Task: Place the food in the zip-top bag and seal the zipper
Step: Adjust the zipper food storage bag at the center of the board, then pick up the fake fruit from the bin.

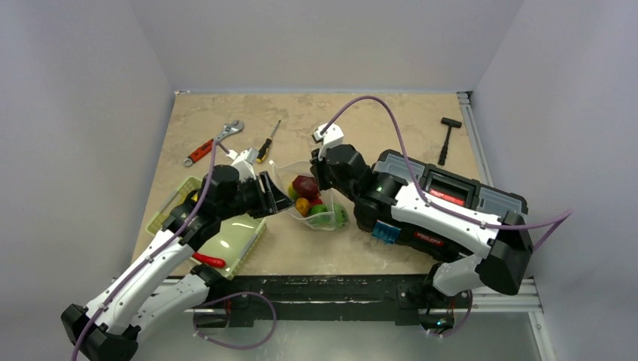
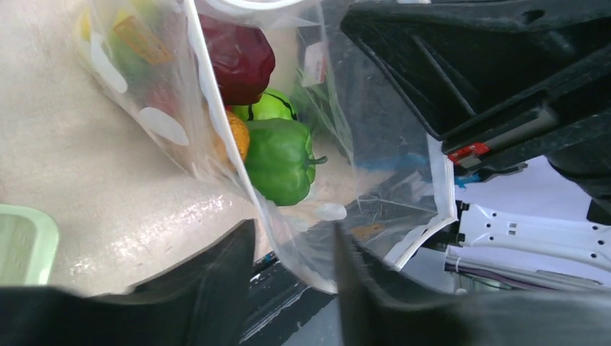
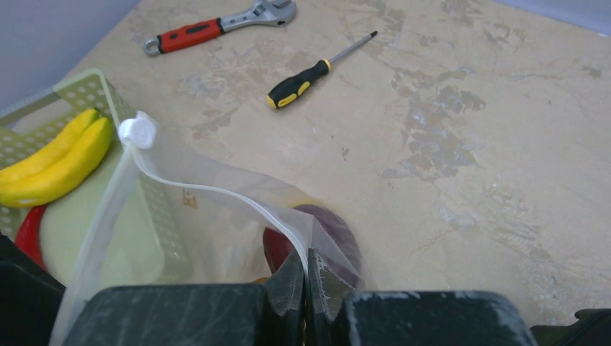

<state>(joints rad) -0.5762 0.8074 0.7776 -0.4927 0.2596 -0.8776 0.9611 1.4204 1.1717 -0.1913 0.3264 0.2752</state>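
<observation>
A: Checked top view? Located the bag?

B: Found the zip-top bag (image 1: 320,201) mid-table, just right of the mesh basket (image 1: 159,212) and left of the black toolbox (image 1: 444,197). Counted food inside: maroon piece (image 1: 305,185), orange-yellow piece (image 1: 302,205), green pieces (image 1: 325,216). Spotted the red chilli (image 1: 208,260) lying in the basket, not bagged. Put the left gripper (image 1: 271,192) at the bag's left edge and the right gripper (image 1: 319,174) at its far edge. Noted wrench (image 1: 213,143), screwdriver (image 1: 268,141) and hammer (image 1: 448,134) toward the back, well apart from the bag.

A: Left wrist?

B: Saw fingers (image 2: 216,288) spread, with the bag's side seam hanging in the gap. Couldn't confirm any pinch. Looked straight into the open mouth and saw a green pepper (image 2: 281,162) near the maroon piece.

A: Right wrist?

B: Found jaws closed tight, clamped on the zipper (image 3: 216,189) at the mouth edge. Traced the strip up-left to a white round tab (image 3: 137,132). Saw yellow bananas (image 3: 58,155) in the basket, just beside the chilli.
</observation>
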